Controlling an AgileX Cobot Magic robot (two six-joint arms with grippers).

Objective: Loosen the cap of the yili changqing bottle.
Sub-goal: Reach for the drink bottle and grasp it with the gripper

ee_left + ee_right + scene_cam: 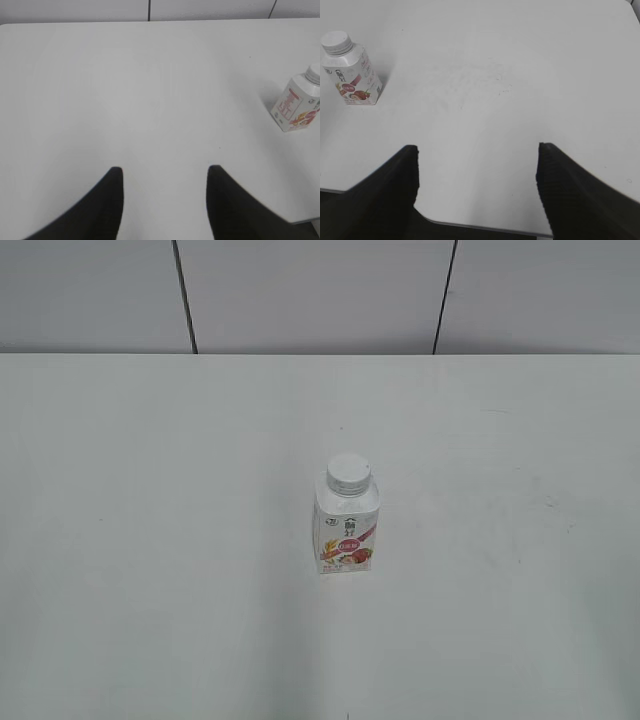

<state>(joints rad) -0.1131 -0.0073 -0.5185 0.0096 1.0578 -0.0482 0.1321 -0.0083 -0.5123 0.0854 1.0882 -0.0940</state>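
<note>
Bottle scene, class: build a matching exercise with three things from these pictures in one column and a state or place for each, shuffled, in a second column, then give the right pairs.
Column one:
1. cap
2. yili changqing bottle
3. left gripper

Column two:
A. open, holding nothing
B. upright on the white table
C. seated on the bottle's neck

Pairs: 1-C, 2-B, 3-A

exterior: slanted down, frontal | wrists: low, flanking | shared: bottle [347, 520]
</note>
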